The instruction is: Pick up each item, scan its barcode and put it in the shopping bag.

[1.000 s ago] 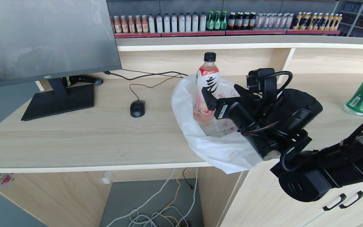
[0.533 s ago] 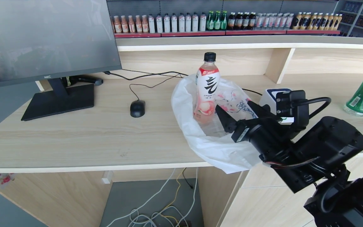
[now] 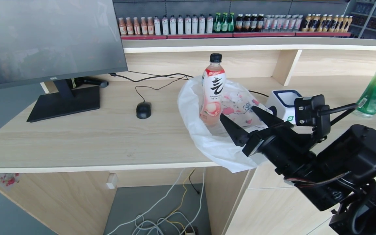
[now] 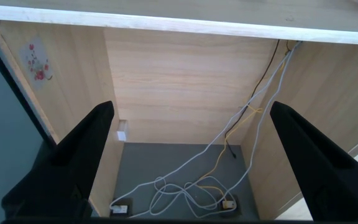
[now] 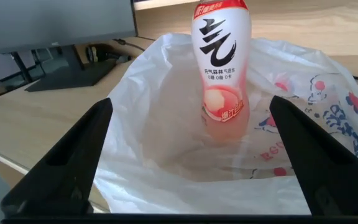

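A pink drink bottle [image 3: 212, 90] with a black cap stands upright inside the white plastic shopping bag [image 3: 207, 143] on the wooden counter; the right wrist view shows the bottle [image 5: 221, 74] in the bag [image 5: 166, 124] too. My right gripper [image 3: 245, 125] hangs open and empty over the bag's near right edge, pointing at the bottle and apart from it. The white barcode scanner [image 3: 284, 102] sits just right of the bag. A green bottle [image 3: 374, 93] stands at the counter's far right. My left gripper [image 4: 191, 162] is open in front of the counter edge, facing the cables under the desk.
A monitor [image 3: 44, 36] on its black stand [image 3: 65, 102] occupies the counter's left, with a black mouse [image 3: 143, 109] and cables beside it. A raised wooden ledge [image 3: 256, 49] backs the counter. Shelves of bottles [image 3: 233, 23] line the rear wall.
My right gripper has drawn back toward the counter's near right edge, its fingers spread. The bottle stays upright in the bag. The head camera shifted slightly.
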Controlling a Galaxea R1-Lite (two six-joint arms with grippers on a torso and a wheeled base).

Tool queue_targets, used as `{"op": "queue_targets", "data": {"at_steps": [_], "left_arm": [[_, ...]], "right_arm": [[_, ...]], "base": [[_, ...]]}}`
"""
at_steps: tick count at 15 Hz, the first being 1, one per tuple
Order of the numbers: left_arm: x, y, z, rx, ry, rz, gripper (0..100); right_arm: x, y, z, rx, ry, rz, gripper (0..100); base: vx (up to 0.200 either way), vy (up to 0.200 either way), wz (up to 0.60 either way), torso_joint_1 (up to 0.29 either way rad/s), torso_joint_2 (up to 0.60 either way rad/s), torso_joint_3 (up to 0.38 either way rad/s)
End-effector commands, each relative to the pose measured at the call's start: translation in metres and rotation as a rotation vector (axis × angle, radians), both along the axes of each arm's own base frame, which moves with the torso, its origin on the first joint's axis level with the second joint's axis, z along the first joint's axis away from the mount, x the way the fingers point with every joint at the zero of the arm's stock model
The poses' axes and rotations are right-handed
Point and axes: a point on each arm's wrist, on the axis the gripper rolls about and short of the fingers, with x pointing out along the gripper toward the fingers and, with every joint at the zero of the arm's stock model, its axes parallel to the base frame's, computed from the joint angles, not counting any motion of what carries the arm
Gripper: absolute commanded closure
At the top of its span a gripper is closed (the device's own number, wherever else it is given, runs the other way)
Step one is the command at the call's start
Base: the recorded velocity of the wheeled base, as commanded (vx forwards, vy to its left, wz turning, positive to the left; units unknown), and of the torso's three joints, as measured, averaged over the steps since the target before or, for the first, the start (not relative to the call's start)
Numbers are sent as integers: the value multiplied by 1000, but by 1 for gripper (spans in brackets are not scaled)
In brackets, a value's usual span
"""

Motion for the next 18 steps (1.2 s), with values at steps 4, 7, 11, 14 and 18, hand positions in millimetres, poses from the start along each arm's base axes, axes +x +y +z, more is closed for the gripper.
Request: {"op": "queue_targets", "data": {"at_steps": [4, 7, 11, 14, 18], "left_arm": [[0, 0, 0, -2, 0, 0, 0], [0, 0, 0, -2, 0, 0, 0], [0, 0, 0, -6, 0, 0, 0], [0, 0, 0, -6, 0, 0, 0], [0, 0, 0, -8, 0, 1, 0]], "right_arm": [[-1, 0, 1, 8, -1, 7, 0], [-5, -4, -4, 5, 25, 6, 0], [1, -5, 2, 24, 5, -8, 0], [1, -5, 3, 28, 3, -12, 0], [1, -9, 2, 24, 7, -22, 0]], "base": [[0, -150, 0, 4, 2, 3], [0, -200, 0, 17, 9, 4], [0, -200, 0, 0, -1, 4], [0, -200, 0, 1, 2, 1], [0, -200, 0, 4, 5, 5]]}}
